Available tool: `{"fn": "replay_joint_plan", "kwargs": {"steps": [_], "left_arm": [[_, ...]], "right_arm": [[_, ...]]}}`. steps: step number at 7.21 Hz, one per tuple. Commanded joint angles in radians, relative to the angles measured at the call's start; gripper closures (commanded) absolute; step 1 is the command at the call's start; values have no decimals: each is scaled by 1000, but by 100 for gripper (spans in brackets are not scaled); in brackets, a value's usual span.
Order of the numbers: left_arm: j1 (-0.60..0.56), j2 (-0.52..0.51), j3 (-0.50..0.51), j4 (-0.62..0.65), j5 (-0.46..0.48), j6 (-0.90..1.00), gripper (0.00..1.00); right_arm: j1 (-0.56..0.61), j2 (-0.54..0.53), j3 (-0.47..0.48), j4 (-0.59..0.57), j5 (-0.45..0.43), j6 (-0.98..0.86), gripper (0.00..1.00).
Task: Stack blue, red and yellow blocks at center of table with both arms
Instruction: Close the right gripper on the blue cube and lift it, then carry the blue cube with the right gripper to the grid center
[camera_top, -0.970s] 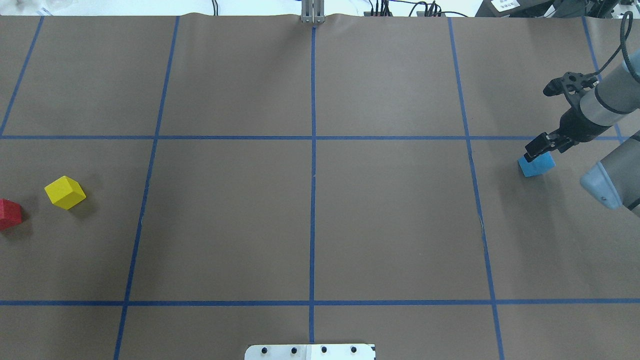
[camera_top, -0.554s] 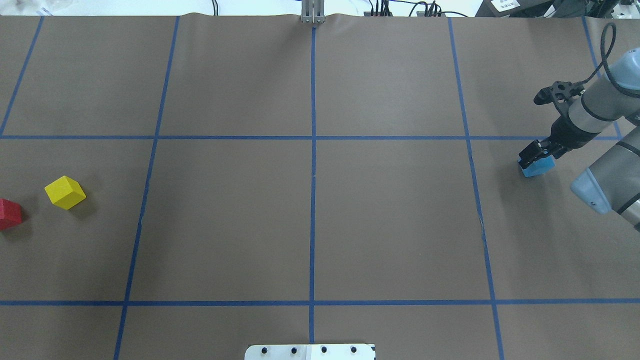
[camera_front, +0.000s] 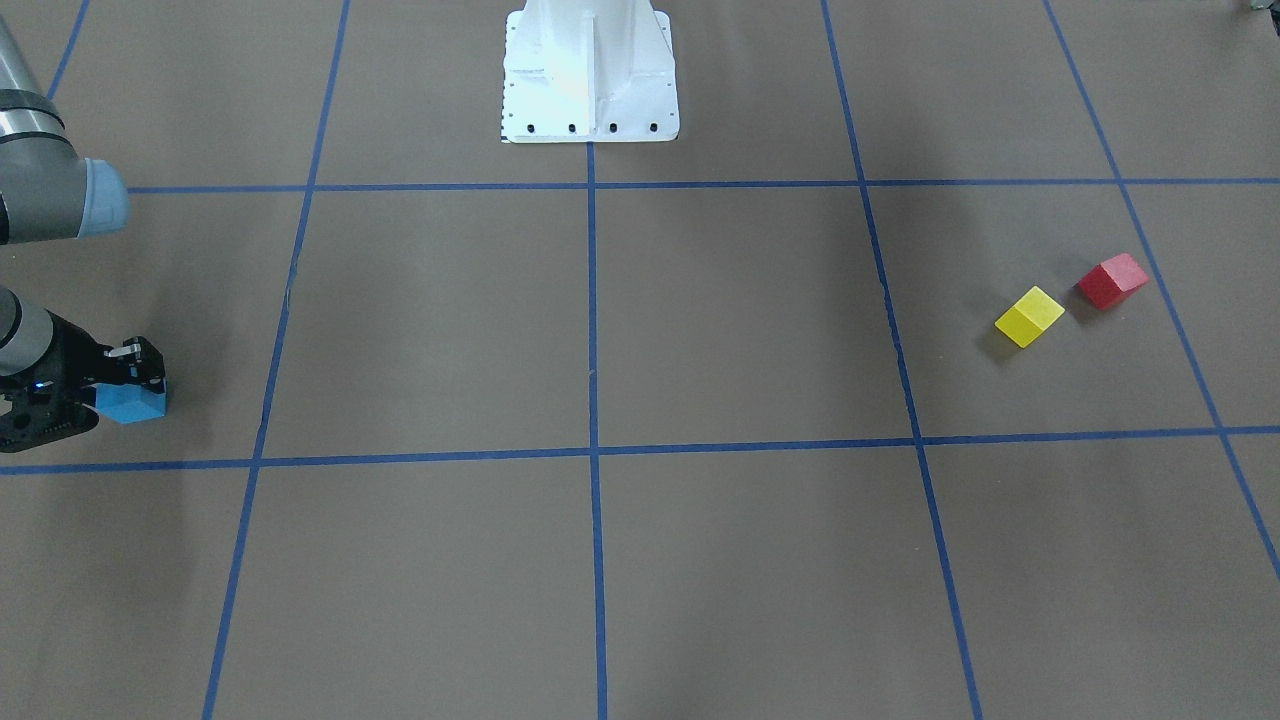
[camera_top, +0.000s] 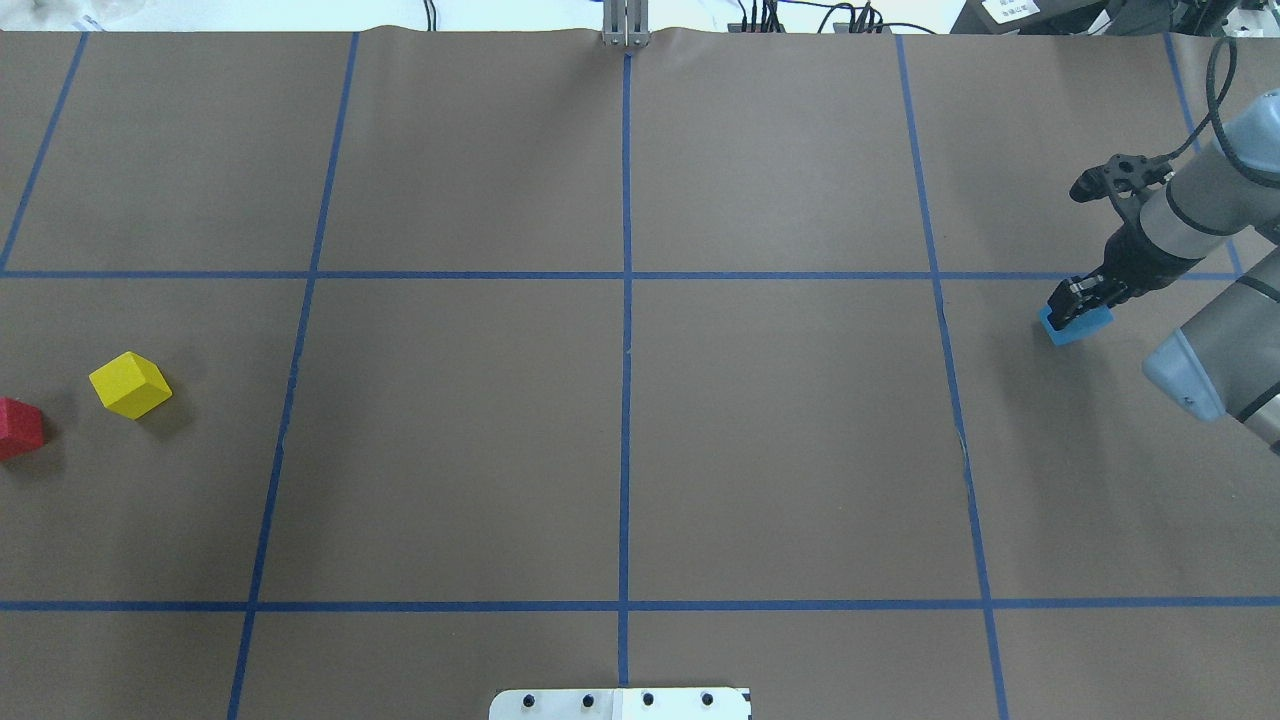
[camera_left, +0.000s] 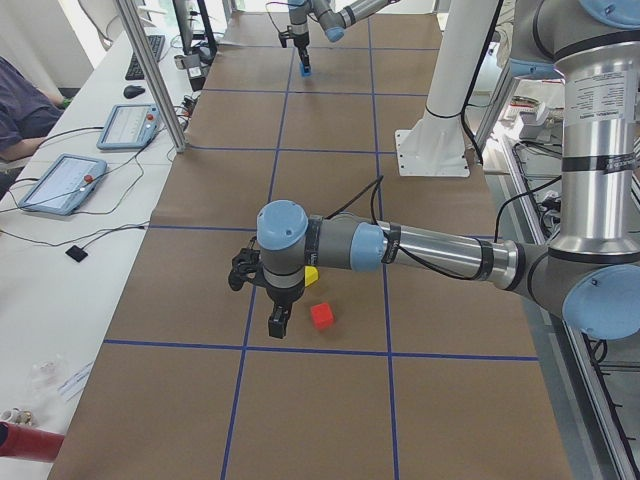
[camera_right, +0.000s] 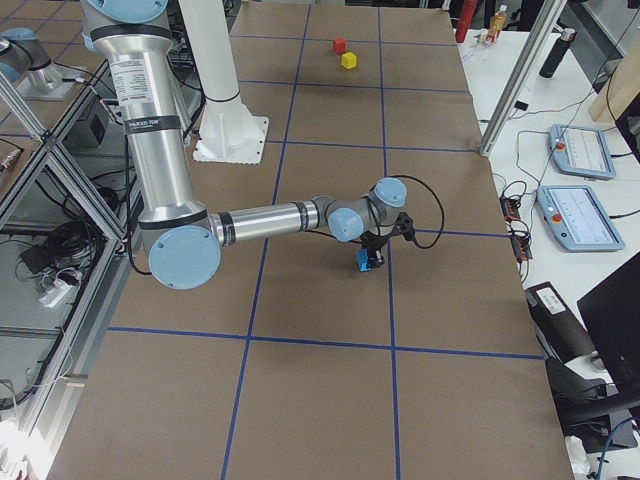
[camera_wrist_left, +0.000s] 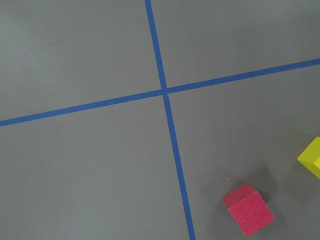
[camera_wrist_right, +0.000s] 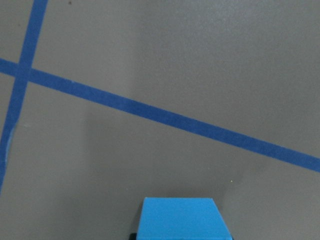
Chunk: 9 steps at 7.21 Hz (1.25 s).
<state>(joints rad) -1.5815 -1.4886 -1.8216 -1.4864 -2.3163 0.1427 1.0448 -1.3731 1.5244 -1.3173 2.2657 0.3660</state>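
The blue block (camera_top: 1078, 328) (camera_front: 130, 406) rests on the table (camera_top: 780, 440) at the far right, well away from the centre. My right gripper (camera_top: 1076, 298) (camera_front: 135, 372) is down over it, shut on the blue block, which fills the bottom of the right wrist view (camera_wrist_right: 182, 218). The yellow block (camera_top: 130, 384) (camera_front: 1029, 316) and red block (camera_top: 18, 427) (camera_front: 1111, 281) lie close together at the far left. In the exterior left view my left gripper (camera_left: 277, 324) hangs just beside the red block (camera_left: 321, 315); I cannot tell if it is open or shut.
The white pedestal base (camera_front: 590, 70) (camera_top: 620, 703) stands at the robot's side of the table. A side bench with tablets (camera_left: 60, 183) and a seated person (camera_left: 22, 100) runs along the far edge. Blue tape lines cross at the table's centre (camera_top: 626, 275).
My right gripper has dropped from above the blue block down around it, and its fingers have drawn in. The yellow and red blocks have not moved.
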Motion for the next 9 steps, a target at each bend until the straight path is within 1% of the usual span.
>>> {"fn": "replay_joint_plan", "kwargs": {"steps": [1, 2, 3, 5, 6, 8, 9], "left_arm": [[0, 8, -31, 3, -6, -2, 0], [-2, 54, -126, 8, -12, -2, 0], [3, 71, -168, 11, -14, 0, 0], [6, 68, -174, -3, -14, 2, 0], [12, 67, -163, 8, -15, 0, 0], [25, 64, -160, 2, -14, -2, 0], [25, 57, -156, 3, -14, -18, 0]], "right_arm": [[41, 130, 98, -261, 37, 5, 100], [-6, 225, 112, -389, 31, 31, 100], [-91, 291, 111, -404, 22, 201, 100], [-259, 431, 93, -401, -35, 495, 100], [-313, 518, 39, -399, -64, 574, 100], [-388, 658, -120, -381, -129, 632, 100], [-397, 687, -194, -290, -130, 671, 100]]}}
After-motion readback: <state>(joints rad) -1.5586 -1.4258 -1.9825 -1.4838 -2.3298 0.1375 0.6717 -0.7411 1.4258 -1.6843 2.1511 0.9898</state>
